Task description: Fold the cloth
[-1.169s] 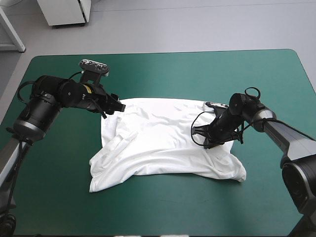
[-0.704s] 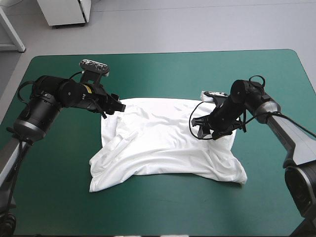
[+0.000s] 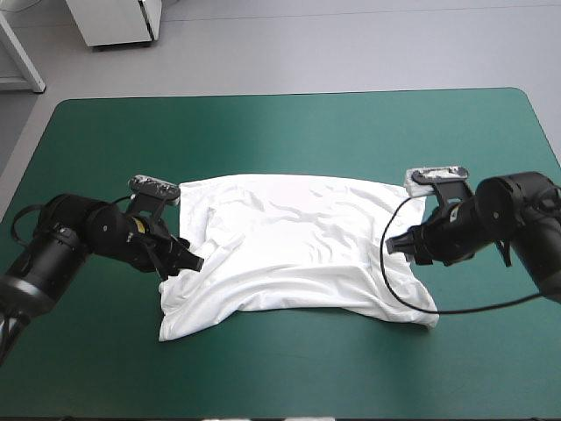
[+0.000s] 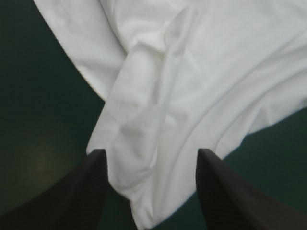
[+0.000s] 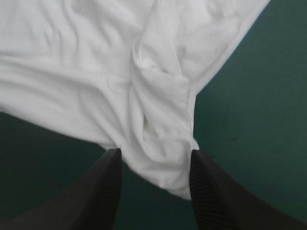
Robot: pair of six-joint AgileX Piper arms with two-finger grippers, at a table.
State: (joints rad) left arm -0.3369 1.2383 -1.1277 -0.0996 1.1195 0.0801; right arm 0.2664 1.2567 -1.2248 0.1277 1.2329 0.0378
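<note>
High view, leftmost: left claw point(image 3: 188, 261) gaping, empty, astride a fold of the rumpled white short-sleeved fabric T-shirt point(image 3: 298, 246), spread between both claws on teal-green tabletop point(image 3: 289, 132). Rightmost: right claw point(image 3: 399, 246) likewise parted, empty, straddling its corner.

T-shirt point(image 3: 298, 246): thin white cloth, matt, soft, with fine wrinkles all over. Doubled, thicker rolls at its 9 and 3 o'clock edges (sleeves, by the look).

Teal-green cover point(image 3: 289, 132): smooth and matt, with a faint pale sheen at 12 o'clock from the shirt.

Left gripper point(image 4: 151, 152): the black fingers point(image 4: 72, 196) are matt, plain and smooth.

Right gripper point(image 5: 154, 152): same matt black, plain and smooth.

Arm shells at 9 and 3 o'clock: black, with a slight gloss.
</note>
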